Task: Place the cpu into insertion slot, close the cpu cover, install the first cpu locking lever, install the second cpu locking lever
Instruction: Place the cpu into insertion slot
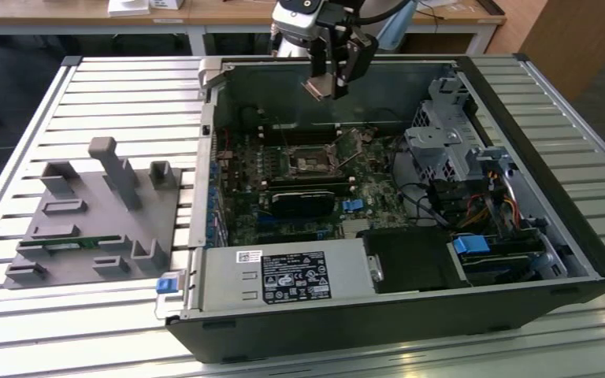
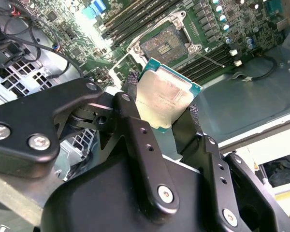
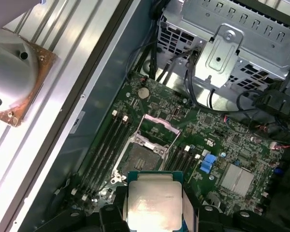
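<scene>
Well above the motherboard (image 1: 371, 177), our gripper (image 1: 327, 85) pinched the cpu (image 2: 166, 99) by two opposite edges. We saw the insertion slot (image 3: 141, 159) lying below and slightly ahead of the chip in the first wrist view, bare, its cpu cover (image 3: 157, 126) standing tilted up open.

One cpu (image 3: 153, 205), one insertion slot (image 3: 141, 159) and one cpu cover (image 3: 159, 126) are in view. There is one gripper (image 2: 160, 112), one open computer case (image 1: 387, 323) and one grey fixture block (image 1: 82, 236).
</scene>
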Available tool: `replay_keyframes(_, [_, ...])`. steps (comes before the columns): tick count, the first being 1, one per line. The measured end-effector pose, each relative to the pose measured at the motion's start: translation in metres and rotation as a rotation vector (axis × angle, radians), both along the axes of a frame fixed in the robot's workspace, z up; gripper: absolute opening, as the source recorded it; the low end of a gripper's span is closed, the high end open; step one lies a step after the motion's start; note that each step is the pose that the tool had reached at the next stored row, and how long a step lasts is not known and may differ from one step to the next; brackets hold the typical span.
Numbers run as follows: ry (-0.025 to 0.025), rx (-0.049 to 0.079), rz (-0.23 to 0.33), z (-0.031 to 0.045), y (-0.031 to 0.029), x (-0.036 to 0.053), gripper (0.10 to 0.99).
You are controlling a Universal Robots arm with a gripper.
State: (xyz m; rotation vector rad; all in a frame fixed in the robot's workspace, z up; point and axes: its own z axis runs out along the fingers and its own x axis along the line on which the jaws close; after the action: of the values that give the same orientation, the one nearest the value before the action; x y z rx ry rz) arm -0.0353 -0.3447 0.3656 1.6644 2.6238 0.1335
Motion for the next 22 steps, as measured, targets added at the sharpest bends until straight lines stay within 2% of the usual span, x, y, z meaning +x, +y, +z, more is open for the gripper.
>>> replay_keyframes(22, [0.0, 0.0, -0.103, -0.0001, 0.0, 0.0, 0.537])
